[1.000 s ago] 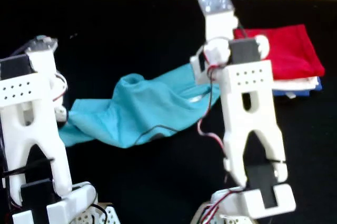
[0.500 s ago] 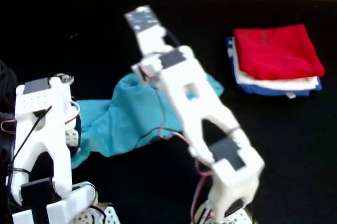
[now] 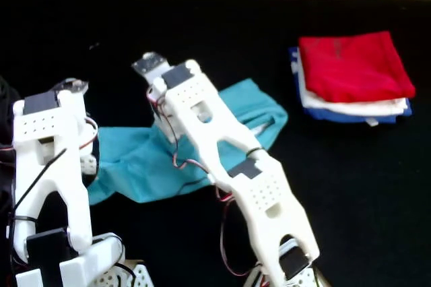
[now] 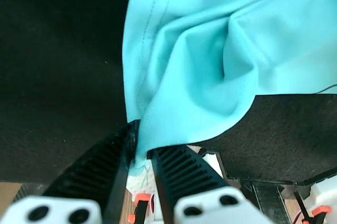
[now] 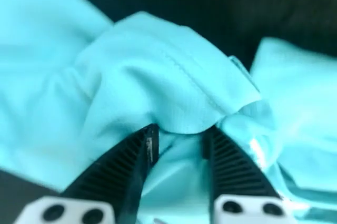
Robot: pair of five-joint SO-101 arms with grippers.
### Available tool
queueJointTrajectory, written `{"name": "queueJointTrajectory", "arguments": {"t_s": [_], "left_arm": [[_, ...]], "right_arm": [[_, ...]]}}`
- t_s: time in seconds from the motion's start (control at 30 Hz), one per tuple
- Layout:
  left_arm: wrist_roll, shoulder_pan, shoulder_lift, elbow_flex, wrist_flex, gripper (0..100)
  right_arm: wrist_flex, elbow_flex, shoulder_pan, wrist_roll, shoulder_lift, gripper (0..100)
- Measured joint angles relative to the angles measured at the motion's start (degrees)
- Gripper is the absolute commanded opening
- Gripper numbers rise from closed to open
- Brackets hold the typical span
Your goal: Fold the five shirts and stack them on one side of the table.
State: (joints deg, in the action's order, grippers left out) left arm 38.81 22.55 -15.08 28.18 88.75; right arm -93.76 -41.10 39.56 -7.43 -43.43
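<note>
i'm mid-fold on the teal shirt [image 3: 128, 162], crumpled on the black table [image 3: 350, 186] well apart from the folded stack [image 3: 353, 75], left gripper [image 4: 141, 141] clenched on its hem, right gripper [image 5: 179, 141] closing on a bunched fold, so next i'd judge it needs laying flat.

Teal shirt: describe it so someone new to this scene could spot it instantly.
On the black table, look left of the folded stack topped in red, toward mid-table. The teal shirt lies there. It is the one rumpled, unfolded garment, and its edge is pinched in the left gripper.
</note>
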Motion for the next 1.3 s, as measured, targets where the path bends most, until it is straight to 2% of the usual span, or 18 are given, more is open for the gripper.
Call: {"name": "queueJointTrajectory", "arguments": {"t_s": [0.17,0.33,0.53,0.7,0.8,0.93,1.03,1.17,1.3], "left_arm": [[0.0,0.0,0.0,-0.44,0.0,1],[0.0,0.0,0.0,-0.44,0.0,1],[0.0,0.0,0.0,-0.44,0.0,1],[0.0,0.0,0.0,-0.44,0.0,1],[0.0,0.0,0.0,-0.44,0.0,1],[0.0,0.0,0.0,-0.44,0.0,1],[0.0,0.0,0.0,-0.44,0.0,1],[0.0,0.0,0.0,-0.44,0.0,1],[0.0,0.0,0.0,-0.44,0.0,1]], "right_arm": [[-5.89,-0.88,-1.14,-1.32,0.0,10.5],[-6.15,8.26,-1.58,-1.32,6.24,10.5],[-4.22,30.51,-1.58,-1.41,25.23,10.8],[4.75,55.65,-1.58,-1.58,44.31,11.0],[6.51,66.73,-1.58,-1.58,54.86,15.4],[6.68,68.22,-1.67,-1.58,66.11,24.6],[8.0,65.85,-2.37,-1.32,69.98,25.1],[15.47,64.53,-5.71,1.67,69.98,25.2],[19.87,64.53,-7.12,2.29,62.42,25.2]]}}
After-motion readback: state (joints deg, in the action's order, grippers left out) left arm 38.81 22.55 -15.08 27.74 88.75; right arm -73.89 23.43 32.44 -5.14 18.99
